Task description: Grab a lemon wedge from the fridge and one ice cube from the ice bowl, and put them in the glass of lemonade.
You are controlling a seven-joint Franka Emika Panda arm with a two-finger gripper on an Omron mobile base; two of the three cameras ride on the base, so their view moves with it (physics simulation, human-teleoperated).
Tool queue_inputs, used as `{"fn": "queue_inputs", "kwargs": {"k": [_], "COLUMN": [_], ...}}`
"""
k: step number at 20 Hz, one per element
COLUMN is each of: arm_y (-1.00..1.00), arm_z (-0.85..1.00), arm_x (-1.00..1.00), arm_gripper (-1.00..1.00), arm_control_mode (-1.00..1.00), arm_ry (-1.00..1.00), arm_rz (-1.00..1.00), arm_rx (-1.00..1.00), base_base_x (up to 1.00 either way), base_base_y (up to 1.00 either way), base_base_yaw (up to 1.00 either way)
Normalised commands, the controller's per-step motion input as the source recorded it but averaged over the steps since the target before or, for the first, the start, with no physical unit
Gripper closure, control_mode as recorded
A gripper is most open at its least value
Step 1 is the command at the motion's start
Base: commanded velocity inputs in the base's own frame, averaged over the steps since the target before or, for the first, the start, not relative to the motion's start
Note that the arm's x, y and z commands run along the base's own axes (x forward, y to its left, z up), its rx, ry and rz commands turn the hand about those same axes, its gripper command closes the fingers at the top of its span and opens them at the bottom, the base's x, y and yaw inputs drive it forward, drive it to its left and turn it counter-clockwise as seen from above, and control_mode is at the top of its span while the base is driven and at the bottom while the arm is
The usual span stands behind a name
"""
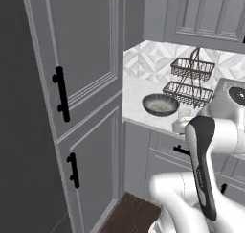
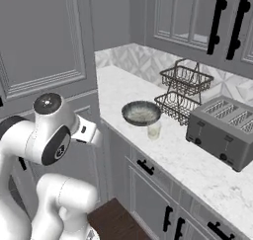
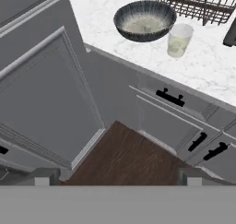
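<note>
The ice bowl (image 3: 144,20), round and dark grey with pale speckled contents, sits on the white marble counter (image 3: 207,66); it also appears in both base views (image 1: 160,105) (image 2: 141,112). Right beside it stands the glass of lemonade (image 3: 179,39) (image 2: 154,130) (image 1: 184,113), upright with pale liquid. My gripper (image 3: 117,179) is open and empty, hanging in front of the lower cabinets, well below and short of the bowl. Its fingertips (image 3: 41,176) stand wide apart. The lemon wedge is out of view; part of the fridge shows at the left edge of the left base view.
A two-tier black wire basket (image 2: 185,91) stands behind the bowl and a grey toaster (image 2: 230,130) to its right. A tall panelled cabinet (image 1: 86,107) with black handles rises left of the counter. Drawer fronts (image 3: 170,112) and dark wood floor (image 3: 124,158) lie below.
</note>
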Motion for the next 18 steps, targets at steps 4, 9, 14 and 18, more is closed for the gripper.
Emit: {"fn": "queue_inputs", "kwargs": {"k": [4,9,14,18], "arm_y": [0.0,0.0,0.0,0.0], "arm_z": [0.0,0.0,0.0,0.0], "arm_x": [0.0,0.0,0.0,0.0], "arm_gripper": [-1.0,-1.0,-1.0,-1.0], "arm_control_mode": [1.0,1.0,1.0,1.0], "arm_ry": [0.0,0.0,0.0,0.0], "arm_rz": [0.0,0.0,0.0,0.0], "arm_rx": [0.0,0.0,0.0,0.0], "base_base_x": [-0.52,-0.52,-0.53,-0.54], "base_base_y": [0.27,0.08,0.12,0.24], "base_base_yaw": [0.46,0.56,0.59,0.56]}}
